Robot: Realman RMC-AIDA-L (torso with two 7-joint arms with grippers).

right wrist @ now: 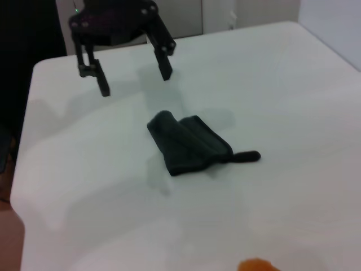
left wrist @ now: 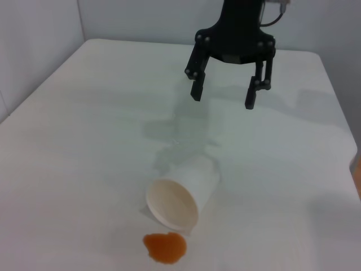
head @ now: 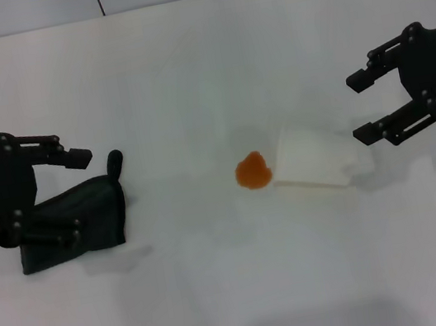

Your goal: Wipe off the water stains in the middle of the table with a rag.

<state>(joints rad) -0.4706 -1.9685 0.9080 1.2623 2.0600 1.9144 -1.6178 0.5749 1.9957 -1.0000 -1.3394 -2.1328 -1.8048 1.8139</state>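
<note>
While the rag [head: 77, 220] lies flat, left tool [head: 69, 196] and right tool [head: 359, 106] gape empty.

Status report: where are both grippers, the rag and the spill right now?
Left gripper open, above the rag. Right gripper open, beside the tipped cup. Water stains unwiped, touching the cup's mouth.

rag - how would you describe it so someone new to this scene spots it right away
On the white table, look to the robot's left side, just under the open left gripper. The rag lies there flat: a dark green-black folded cloth with a small loop tab. It is soft and crumpled, unlike the gripper, and far darker than the white cup and orange stain.
</note>
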